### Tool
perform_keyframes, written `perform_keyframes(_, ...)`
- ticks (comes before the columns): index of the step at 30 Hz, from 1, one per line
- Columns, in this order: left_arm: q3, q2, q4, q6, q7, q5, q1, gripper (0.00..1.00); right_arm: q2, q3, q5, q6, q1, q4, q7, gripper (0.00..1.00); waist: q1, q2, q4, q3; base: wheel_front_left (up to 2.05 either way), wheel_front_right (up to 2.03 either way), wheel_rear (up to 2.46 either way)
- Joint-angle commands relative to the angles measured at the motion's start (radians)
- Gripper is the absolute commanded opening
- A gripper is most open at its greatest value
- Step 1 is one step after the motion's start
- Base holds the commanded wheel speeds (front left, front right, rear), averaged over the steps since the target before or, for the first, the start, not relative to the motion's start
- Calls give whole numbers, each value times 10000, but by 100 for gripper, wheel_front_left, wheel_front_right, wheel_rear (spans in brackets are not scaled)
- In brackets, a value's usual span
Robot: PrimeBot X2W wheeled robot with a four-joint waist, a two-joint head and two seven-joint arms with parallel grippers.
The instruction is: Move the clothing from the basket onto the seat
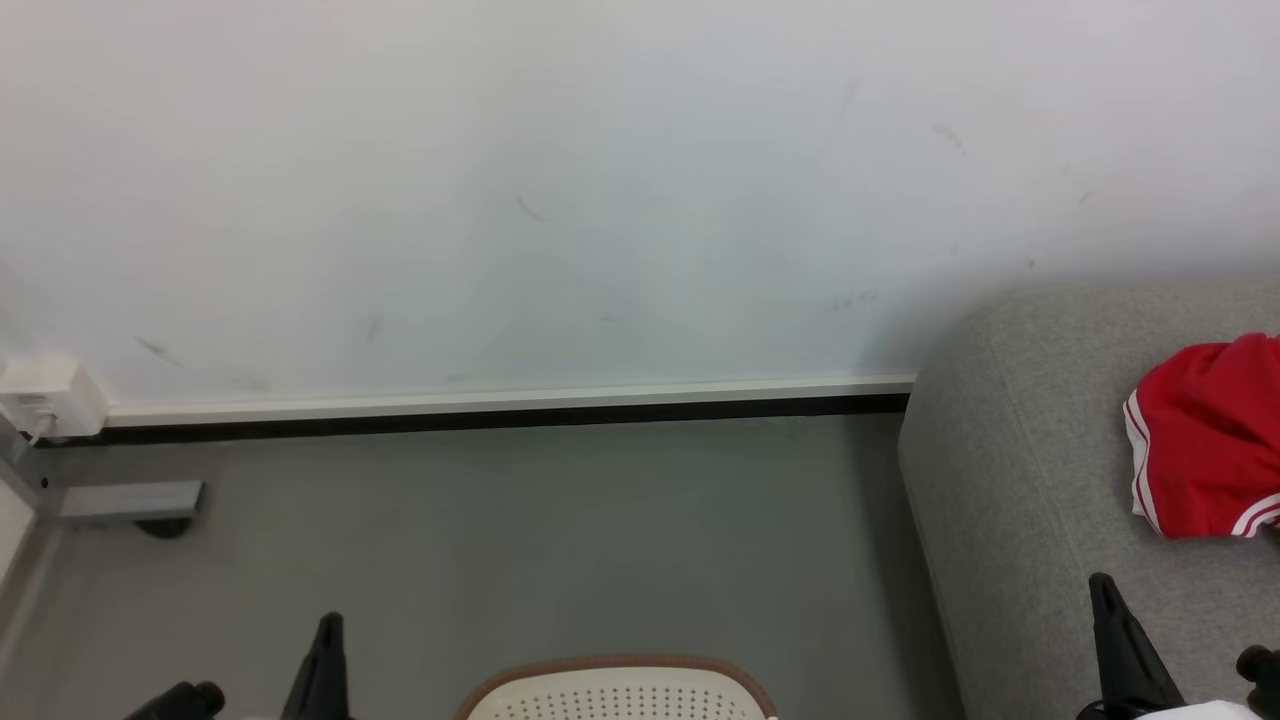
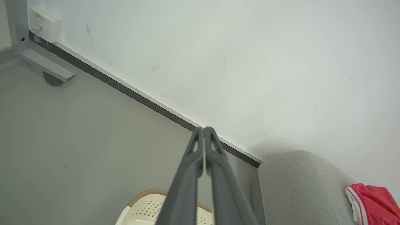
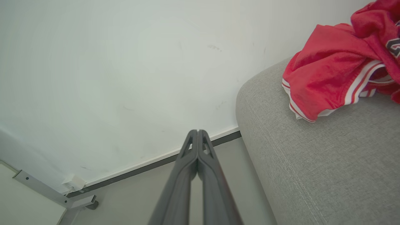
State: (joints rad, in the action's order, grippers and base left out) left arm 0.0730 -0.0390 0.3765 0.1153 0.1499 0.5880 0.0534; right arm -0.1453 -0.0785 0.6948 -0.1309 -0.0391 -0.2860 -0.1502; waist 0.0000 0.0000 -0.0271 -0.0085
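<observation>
The red clothing with white stripes lies bunched on the light grey seat, at the right edge of the head view; the clothing and the seat fill the right of the right wrist view. The cream basket with a brown rim peeks in at the bottom centre; its inside is hidden. My left gripper is shut with nothing in it, left of the basket. My right gripper is shut and empty, near the seat's rounded end. The dark tip of my right gripper rises over the seat's front.
A white wall with a dark baseboard runs behind the grey floor. A white socket box and a grey metal frame foot stand at the far left. Bare floor lies between the basket and the wall.
</observation>
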Motion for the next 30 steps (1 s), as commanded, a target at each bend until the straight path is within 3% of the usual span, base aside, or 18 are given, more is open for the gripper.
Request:
perform_keyframes(1,54,-61,-207,45,-63,365,235,0,3,128,351,1,-271,184,67,0,0,0,3,1,0,0,0)
perform_keyframes(30,199,-97,-654,91,-1080,4249,385,0,345,811,3824,1,-477,294,1057,0,0,0,81,34,0,0,0)
